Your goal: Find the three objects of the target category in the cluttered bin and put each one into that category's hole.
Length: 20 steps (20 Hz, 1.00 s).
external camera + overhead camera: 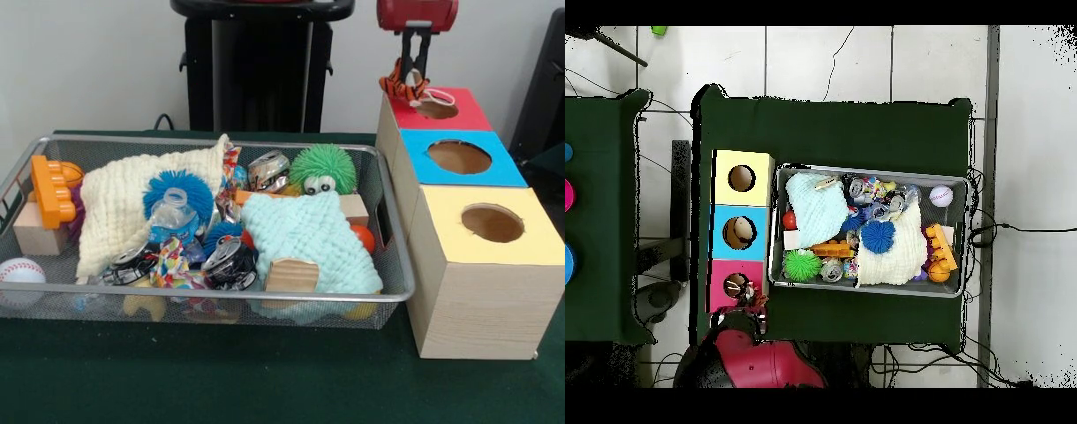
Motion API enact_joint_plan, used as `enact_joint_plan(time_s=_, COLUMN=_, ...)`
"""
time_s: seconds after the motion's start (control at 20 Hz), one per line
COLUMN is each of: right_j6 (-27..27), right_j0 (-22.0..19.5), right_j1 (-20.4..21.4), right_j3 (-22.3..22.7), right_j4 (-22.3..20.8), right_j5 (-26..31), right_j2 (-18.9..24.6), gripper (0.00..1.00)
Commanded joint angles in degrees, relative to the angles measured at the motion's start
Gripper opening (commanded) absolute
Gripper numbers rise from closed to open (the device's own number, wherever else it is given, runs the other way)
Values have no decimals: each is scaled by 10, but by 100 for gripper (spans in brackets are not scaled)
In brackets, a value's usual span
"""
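Front view, left to right: one wire-mesh bin (399, 265) with one baseball (19, 271), two cloths, several spiky balls; then three wooden boxes. Far right: gripper (415, 72) clamped on one striped tiger toy (404, 87), beside the red box's hole (437, 109).

Beside the bin (393, 291): three wooden boxes, red-faced (459, 113), blue-faced (503, 163) and yellow-faced (530, 243), one round hole each. Inside the bin: two cloths, cream (119, 208) and mint (313, 238); three wooden blocks (37, 234) (291, 275); one baseball (21, 272); one green spiky ball (323, 168).
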<state>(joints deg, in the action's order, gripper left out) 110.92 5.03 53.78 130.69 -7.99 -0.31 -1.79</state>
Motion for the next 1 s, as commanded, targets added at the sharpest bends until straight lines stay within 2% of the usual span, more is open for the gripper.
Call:
enact_joint_plan(time_s=0.05, right_j6=137, right_j0=8, right_j1=-107, right_j3=14, right_j4=25, right_j5=-89, right_j2=-28, gripper=0)
enact_joint_plan(time_s=0.25, right_j6=144, right_j0=25, right_j1=-86, right_j3=26, right_j4=57, right_j5=-71, right_j2=-25, gripper=0)
enact_joint_plan(time_s=0.4, right_j6=152, right_j0=50, right_j1=-60, right_j3=30, right_j4=94, right_j5=-35, right_j2=-25, gripper=0)
enact_joint_plan(time_s=0.75, right_j6=145, right_j0=106, right_j1=-30, right_j3=22, right_j4=161, right_j5=22, right_j2=-46, gripper=0)
enact_joint_plan(time_s=1.0, right_j6=140, right_j0=116, right_j1=-19, right_j3=24, right_j4=187, right_j5=35, right_j2=-44, gripper=0)
